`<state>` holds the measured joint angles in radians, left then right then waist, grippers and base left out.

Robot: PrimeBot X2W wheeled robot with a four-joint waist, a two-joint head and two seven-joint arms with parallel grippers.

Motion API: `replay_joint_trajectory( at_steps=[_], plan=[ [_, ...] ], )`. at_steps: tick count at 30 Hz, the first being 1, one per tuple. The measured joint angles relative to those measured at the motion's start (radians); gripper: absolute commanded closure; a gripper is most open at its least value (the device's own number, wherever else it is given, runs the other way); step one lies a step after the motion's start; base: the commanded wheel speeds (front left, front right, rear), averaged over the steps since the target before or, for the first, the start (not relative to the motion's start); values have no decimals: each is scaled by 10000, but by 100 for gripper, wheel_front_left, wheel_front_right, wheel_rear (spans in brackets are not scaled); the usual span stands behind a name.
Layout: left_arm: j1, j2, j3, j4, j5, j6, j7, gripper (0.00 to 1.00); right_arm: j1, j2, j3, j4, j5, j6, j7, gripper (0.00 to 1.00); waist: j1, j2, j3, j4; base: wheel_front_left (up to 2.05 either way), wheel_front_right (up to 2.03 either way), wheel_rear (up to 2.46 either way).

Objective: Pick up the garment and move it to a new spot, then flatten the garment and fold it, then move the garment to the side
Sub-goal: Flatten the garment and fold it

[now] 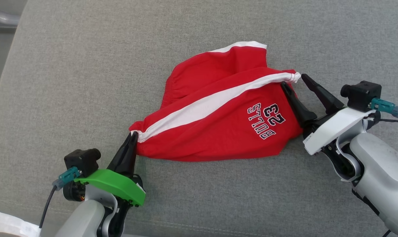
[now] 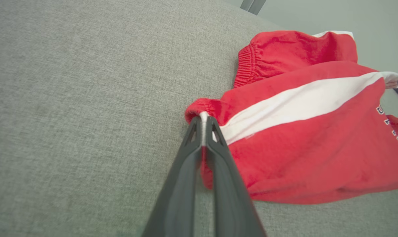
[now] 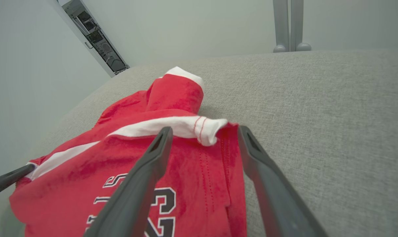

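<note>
Soft red fleece shorts (image 1: 218, 138), crossed by a broad white stripe (image 1: 202, 107) and printed with "BULLS 23" lettering (image 1: 266, 120), lie rumpled on the coarse grey woven upholstery (image 1: 87, 82). The left gripper (image 1: 133, 134) is pinched tight on the gathered corner at one end of the stripe. The right gripper (image 1: 292, 79) stands wide, its tapered dark fingers (image 3: 153, 158) straddling the stitched hem corner at the stripe's other end.

Left end effector (image 1: 133, 133) pinches red shorts (image 1: 215, 135) (crumpled).
</note>
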<state>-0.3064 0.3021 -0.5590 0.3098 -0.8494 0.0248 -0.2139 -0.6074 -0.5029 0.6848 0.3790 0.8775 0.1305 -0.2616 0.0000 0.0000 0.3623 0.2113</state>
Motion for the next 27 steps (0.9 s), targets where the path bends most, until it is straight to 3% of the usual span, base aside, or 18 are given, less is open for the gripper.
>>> replay_joint_trajectory(
  at_steps=[2, 4, 7, 8, 13, 19, 22, 27],
  plan=[
    [-61, -13, -10, 42, 2, -40, -4, 100, -77, -2, 98, 29, 21, 0, 0, 2, 0, 0, 42, -2, 0, 0, 0],
    [-128, -31, -29, 86, 19, -63, -21, 100, -198, -4, 213, 56, 138, 0, -2, 41, 0, 0, 101, 1, 0, 0, 0],
    [-228, -44, -52, 146, 46, -84, -27, 100, -352, -58, 366, 77, 201, 0, -4, 80, 0, 0, 175, 9, 0, 0, 0],
    [-269, -50, -58, 163, 48, -104, -27, 100, -389, -67, 370, 67, 199, 0, -4, 100, 0, 0, 197, 10, 0, 0, 0],
    [-435, -8, 19, 173, 186, -153, -140, 100, -439, -123, 67, -324, 73, 0, -8, 100, 0, 0, 194, -45, 0, 0, 0],
    [-1075, 449, 303, -616, 516, -242, -257, 100, -440, -489, -690, -1231, -86, 2, -10, 100, 0, 0, 74, -368, 0, 0, 0],
    [-1891, 740, 387, -1501, 600, -604, -111, 100, -722, -897, -1170, -1672, -81, 0, -10, 100, 0, 0, 34, -633, 0, 0, 0],
    [-4242, 1091, 516, -2531, 955, -594, 1087, 100, -1992, -1680, -2050, -2184, -100, 2, -10, 100, 0, 0, 118, -1219, 0, 0, 0]
  ],
)
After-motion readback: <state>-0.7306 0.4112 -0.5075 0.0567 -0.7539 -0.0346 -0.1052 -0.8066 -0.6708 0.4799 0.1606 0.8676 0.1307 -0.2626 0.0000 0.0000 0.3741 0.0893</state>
